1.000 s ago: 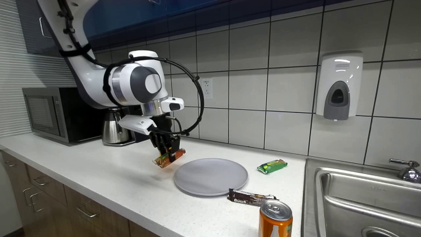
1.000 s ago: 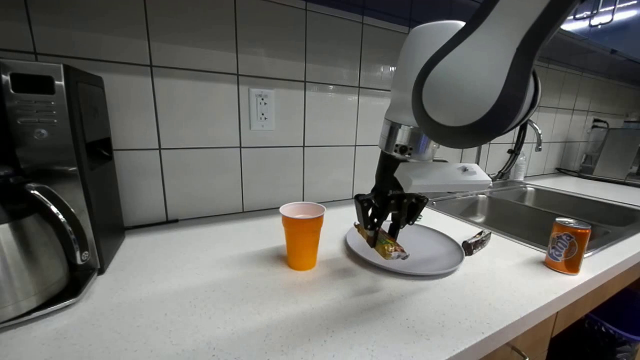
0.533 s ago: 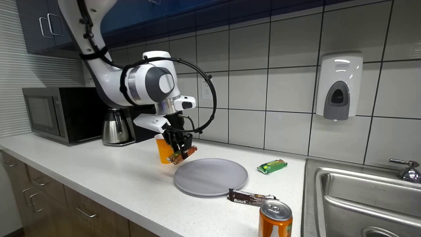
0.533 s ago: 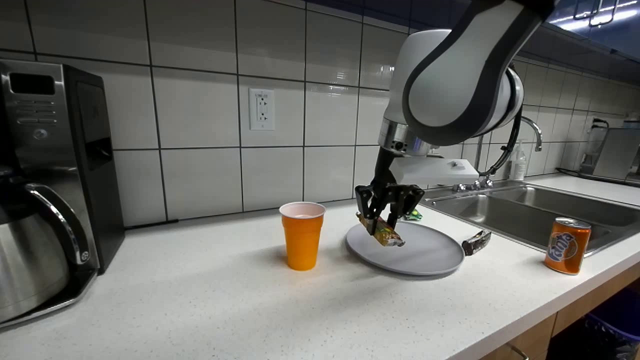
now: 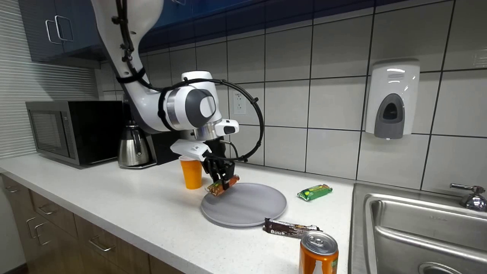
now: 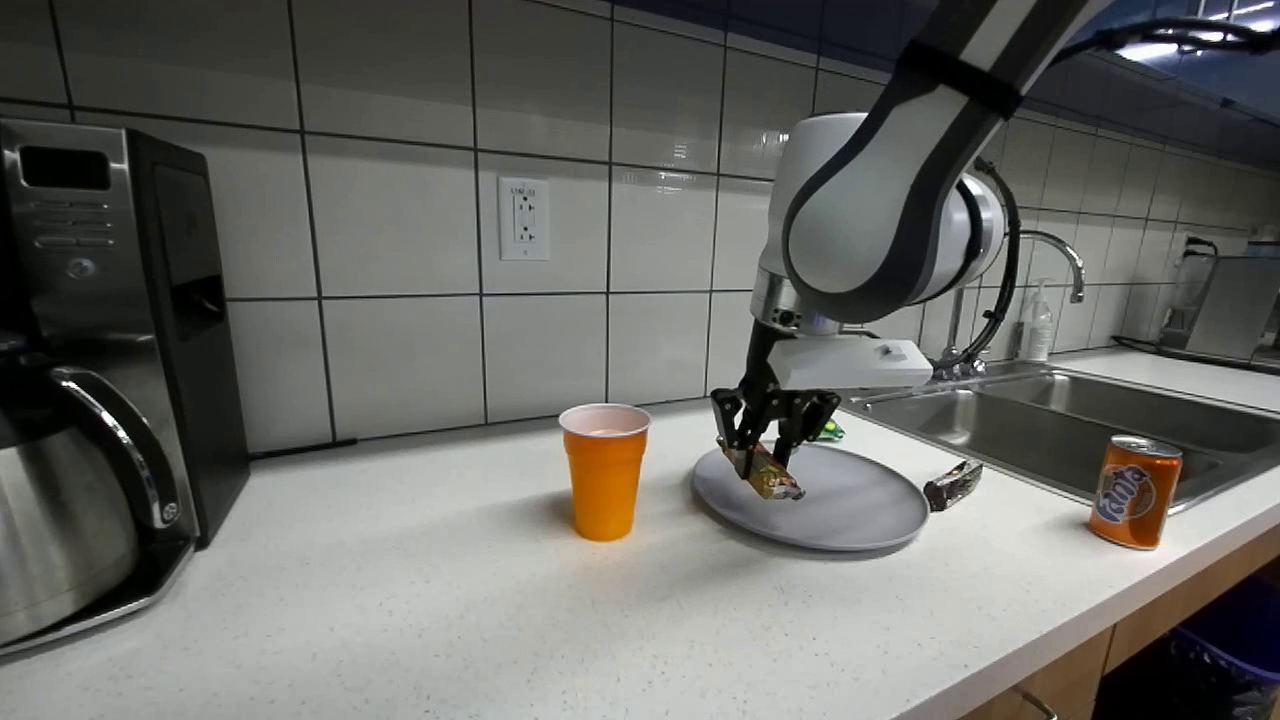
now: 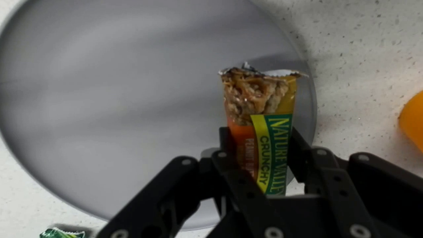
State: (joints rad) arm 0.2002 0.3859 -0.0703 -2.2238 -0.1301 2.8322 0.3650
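Note:
A granola bar in an orange, yellow and green wrapper [image 7: 264, 132] is gripped across its width by my gripper [image 7: 259, 145], a finger pressed to each long side. The wrist view shows the wrapper's lettering, while the bar's near end is hidden behind the gripper. In both exterior views the bar [image 6: 772, 480] hangs tilted in the gripper [image 5: 225, 182]. Beneath it lies a round grey plate [image 5: 251, 209], and the bar is over the rim on the side of an orange cup [image 6: 605, 480]. Any gap between bar and plate looks small; its height is hard to tell.
A green wrapped bar [image 5: 315, 192] and a dark brown wrapped bar [image 5: 289, 228] lie on the sink side of the plate. An orange soda can [image 6: 1135, 495] stands near the sink [image 5: 426, 236]. A coffee maker [image 6: 110, 340] and a microwave [image 5: 72, 131] occupy the opposite end, with a tiled wall behind.
Still holding the bar, my gripper has travelled from beside the plate to over its rim, dipping slightly in the last half second. The cup has come out from behind the arm.

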